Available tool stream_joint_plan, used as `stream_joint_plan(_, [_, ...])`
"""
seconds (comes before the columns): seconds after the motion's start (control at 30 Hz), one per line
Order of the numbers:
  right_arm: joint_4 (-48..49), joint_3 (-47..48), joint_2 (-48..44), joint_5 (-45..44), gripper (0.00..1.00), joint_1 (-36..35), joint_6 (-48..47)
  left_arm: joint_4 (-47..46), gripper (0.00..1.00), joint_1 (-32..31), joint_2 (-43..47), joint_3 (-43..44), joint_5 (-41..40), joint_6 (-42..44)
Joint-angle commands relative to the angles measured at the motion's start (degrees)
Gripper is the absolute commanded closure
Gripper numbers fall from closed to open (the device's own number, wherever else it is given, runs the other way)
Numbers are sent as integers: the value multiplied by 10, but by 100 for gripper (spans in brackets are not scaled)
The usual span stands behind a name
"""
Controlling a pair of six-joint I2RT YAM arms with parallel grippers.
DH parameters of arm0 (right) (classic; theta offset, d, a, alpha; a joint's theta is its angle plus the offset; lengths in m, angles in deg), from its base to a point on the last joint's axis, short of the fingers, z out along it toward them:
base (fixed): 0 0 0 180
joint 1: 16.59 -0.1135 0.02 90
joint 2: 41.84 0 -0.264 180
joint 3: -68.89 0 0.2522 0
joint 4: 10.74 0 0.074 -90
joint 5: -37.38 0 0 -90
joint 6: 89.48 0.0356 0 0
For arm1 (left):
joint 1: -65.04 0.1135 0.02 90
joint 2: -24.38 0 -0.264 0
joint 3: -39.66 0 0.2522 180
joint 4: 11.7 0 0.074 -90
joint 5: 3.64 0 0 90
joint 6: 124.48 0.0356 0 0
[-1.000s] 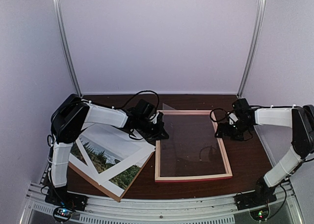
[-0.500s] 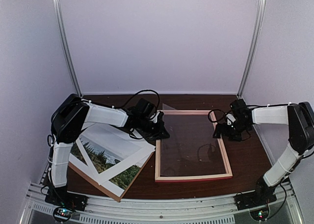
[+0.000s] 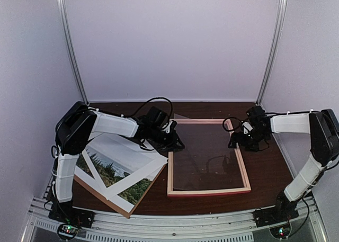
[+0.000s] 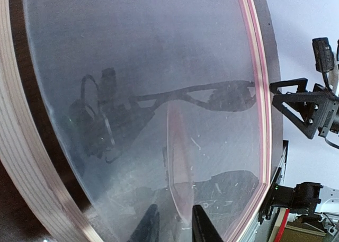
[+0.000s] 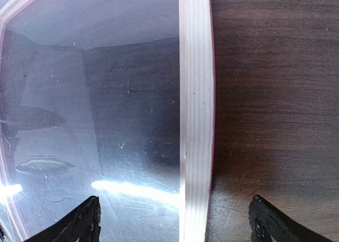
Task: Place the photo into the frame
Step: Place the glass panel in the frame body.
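Observation:
The frame [image 3: 209, 190] lies back side up in the middle of the table, with pale wood rails and a clear pane inside. My left gripper [image 3: 176, 143] is at its left rail. In the left wrist view its fingers [image 4: 149, 226] stand close together over the clear pane. My right gripper [image 3: 236, 141] hangs open over the right rail [image 5: 196, 120], one finger on each side, not touching. The photo [image 3: 108, 170] lies at the left, partly covered by the white mat [image 3: 139, 158].
A brown backing board [image 3: 123, 208] lies under the photo and mat at the front left. A clear sheet corner [image 3: 180, 115] sticks out past the frame's far left corner. The enclosure walls and two metal poles [image 3: 73, 51] stand behind.
My right gripper has moved left, from beside the frame to over its right rail. My left gripper has begun to open; the frame, photo and mat lie as before.

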Motion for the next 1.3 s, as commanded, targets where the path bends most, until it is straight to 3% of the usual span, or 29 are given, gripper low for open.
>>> stream_joint_plan(0.0, [-3, 25, -5, 1, 4, -7, -1, -6, 76, -3, -5, 11, 7, 8])
stream_joint_plan(0.3, [-17, 64, -7, 14, 4, -43, -7, -5, 71, -3, -5, 10, 7, 9])
stream_joint_plan(0.73, [16, 116, 70, 101, 4, -105, -3, 3, 66, -7, -4, 9, -1, 13])
stream_joint_plan(1.27, [30, 112, 117, 129, 6, -111, -1, 6, 65, -8, -3, 6, -5, 18])
